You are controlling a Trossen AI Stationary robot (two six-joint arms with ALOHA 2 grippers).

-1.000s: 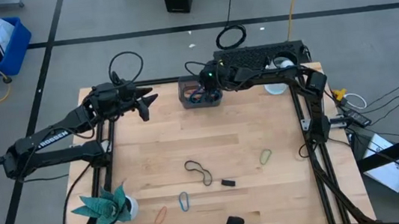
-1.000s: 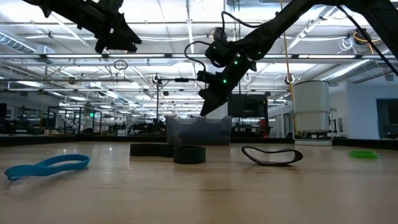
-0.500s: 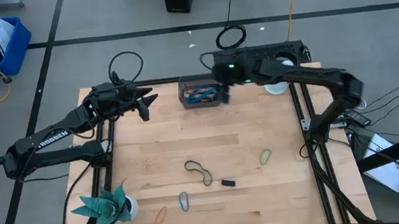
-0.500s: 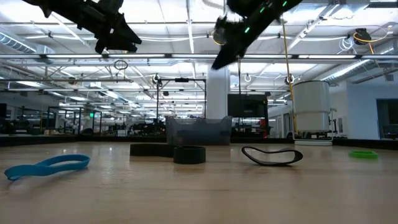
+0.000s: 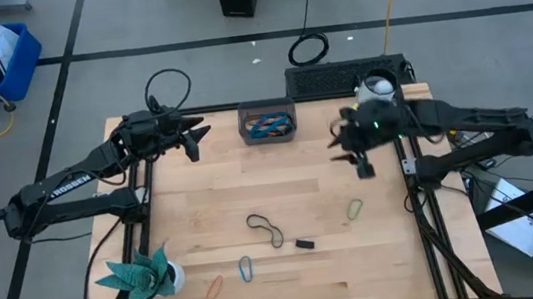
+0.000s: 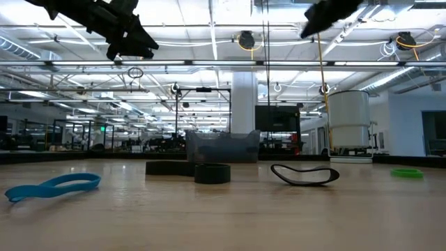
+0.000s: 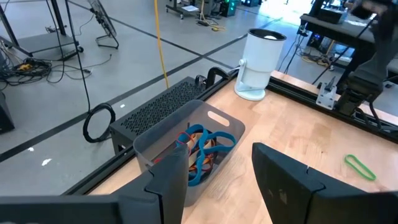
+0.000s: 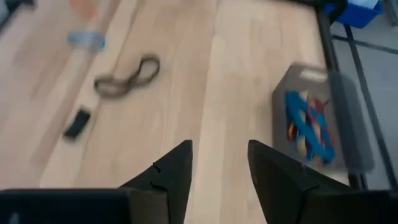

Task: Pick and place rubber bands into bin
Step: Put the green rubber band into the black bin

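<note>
My right gripper [image 5: 347,152] open, empty, above bare wood; small thin green rubber band [image 5: 355,208] lies nearest, toward table's front edge; left arm farther.

One bin [image 5: 267,127], five loose rubber bands [image 5: 265,229] on the table.

The surface [image 5: 280,183] between the bin [image 5: 268,126] and the black bands [image 5: 266,229] lies bare; the right hand [image 5: 355,152] hangs over its right part.
</note>
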